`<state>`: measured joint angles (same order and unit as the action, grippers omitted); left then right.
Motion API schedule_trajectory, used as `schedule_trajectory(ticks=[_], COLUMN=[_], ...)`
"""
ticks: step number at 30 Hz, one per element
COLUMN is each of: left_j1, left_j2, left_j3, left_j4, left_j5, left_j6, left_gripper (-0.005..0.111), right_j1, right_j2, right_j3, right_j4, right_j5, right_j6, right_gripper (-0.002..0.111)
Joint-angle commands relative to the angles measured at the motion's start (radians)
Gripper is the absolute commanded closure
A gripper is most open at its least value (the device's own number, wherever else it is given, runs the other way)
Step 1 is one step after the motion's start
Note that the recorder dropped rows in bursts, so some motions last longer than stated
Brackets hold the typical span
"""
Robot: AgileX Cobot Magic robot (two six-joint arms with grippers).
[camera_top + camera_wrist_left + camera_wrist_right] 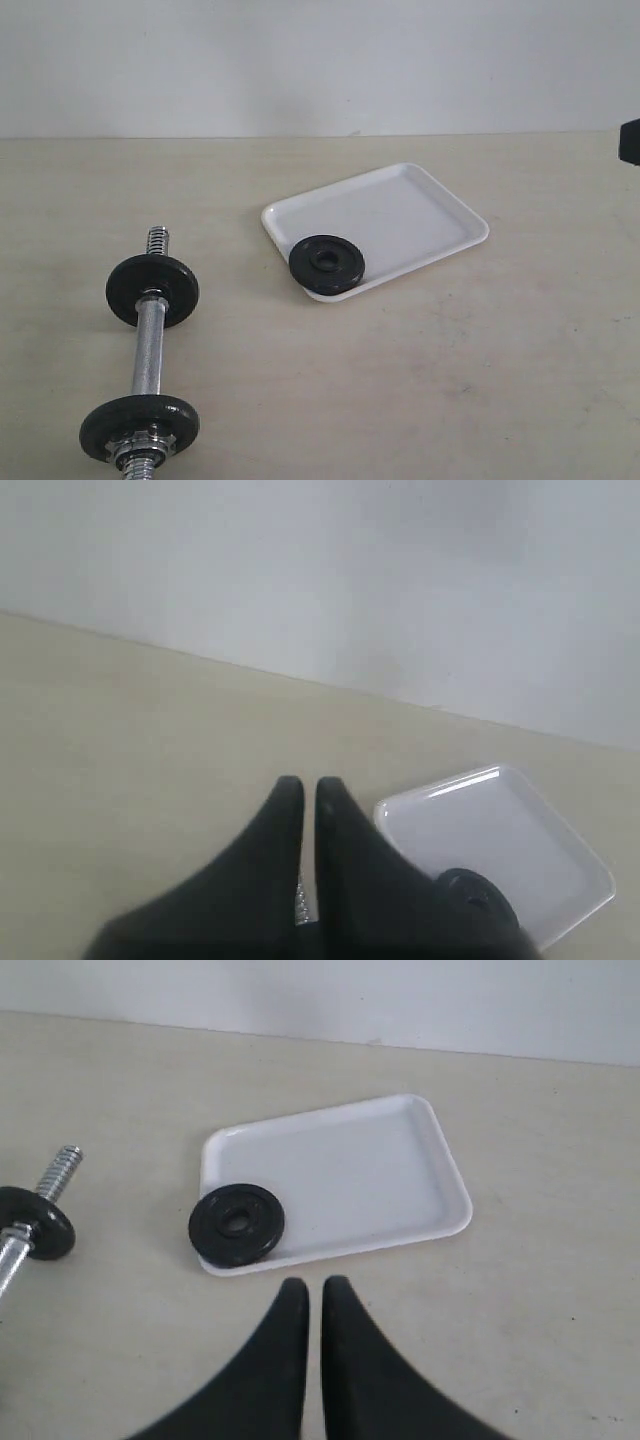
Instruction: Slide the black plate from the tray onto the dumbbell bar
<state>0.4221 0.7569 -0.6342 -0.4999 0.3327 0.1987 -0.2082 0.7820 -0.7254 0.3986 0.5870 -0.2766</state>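
Observation:
The small black plate [327, 266] lies flat on the near left corner of the white tray [420, 215], partly over its rim. The dumbbell bar [148, 350] lies on the table at the left, carrying two wider black discs, with a bare threaded end [158, 239] toward the back. The right wrist view shows the black plate [237, 1224] on the tray [360, 1175] ahead of my right gripper [313, 1287], which is shut and empty. My left gripper [303, 786] is shut and empty too, with the tray [510, 840] and plate [478, 895] beside it.
The beige table [470, 370] ends at a pale wall at the back. A dark piece of the right arm [629, 140] shows at the right edge of the exterior view. The bar's end [58, 1175] appears at the side of the right wrist view.

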Motion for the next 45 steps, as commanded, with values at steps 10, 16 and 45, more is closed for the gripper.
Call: schedule_trajectory(ticks=[10,16,45], left_j1=[-0.004,-0.004,-0.004], left_j2=[0.334,0.438,0.71], left_j3=[-0.007,-0.007,-0.007], left_j4=[-0.443,-0.439,-0.551], left_j5=[0.429,0.437,0.34], left_j6=[0.526,0.587,0.512], left_gripper=[0.103,0.102,0.038], right_j1=[-0.002,-0.002,-0.002], right_j2=[0.269,0.276,0.277], right_j3=[-0.007,-0.007,-0.007], right_j4=[0.307,0.312,0.312], right_j5=[0.231,0.223,0.14], right_j6=[-0.588,-0.653,-0.685], right_gripper=[0.109,0.109,0.109])
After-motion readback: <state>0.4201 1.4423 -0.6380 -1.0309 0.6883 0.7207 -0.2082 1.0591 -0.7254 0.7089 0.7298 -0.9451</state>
